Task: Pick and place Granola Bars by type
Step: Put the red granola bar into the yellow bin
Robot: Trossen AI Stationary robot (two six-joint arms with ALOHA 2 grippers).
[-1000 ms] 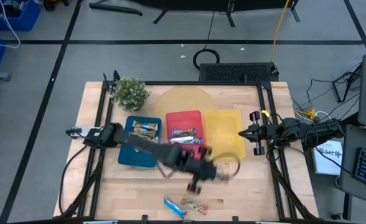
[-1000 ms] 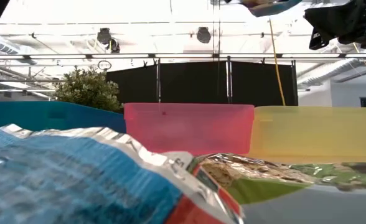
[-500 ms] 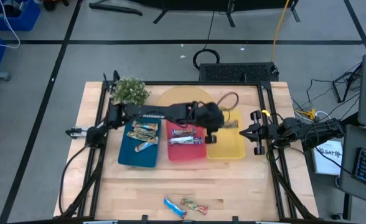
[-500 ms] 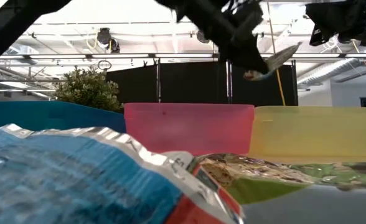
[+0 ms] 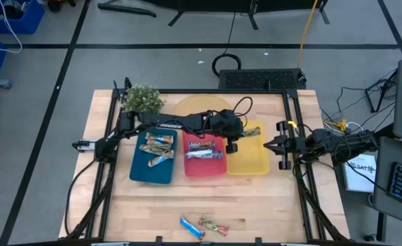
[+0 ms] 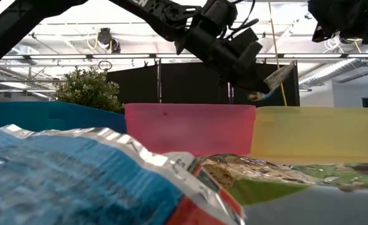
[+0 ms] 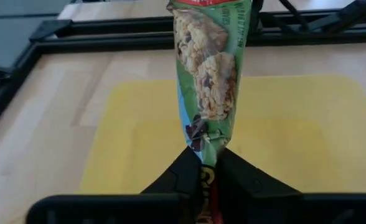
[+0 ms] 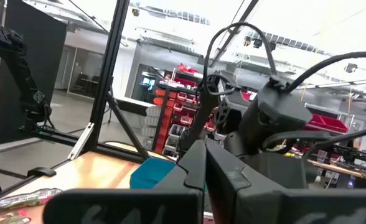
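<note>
My left gripper (image 7: 209,167) holds a green-wrapped granola bar (image 7: 213,74), jaws clamped on one end, above the yellow tray (image 5: 247,162). Procedure, in my judgement: centre the bar over the tray floor, lower until it clears the rim, then release; avoid the red tray (image 5: 204,165) at 9 o'clock of the yellow one. Two bars (image 5: 204,226) remain on the tabletop (image 5: 269,205) toward 6 o'clock; others lie in the red tray and the blue tray (image 5: 151,169). My right gripper (image 5: 282,145) waits at the 3 o'clock edge, jaws closed and empty.
</note>
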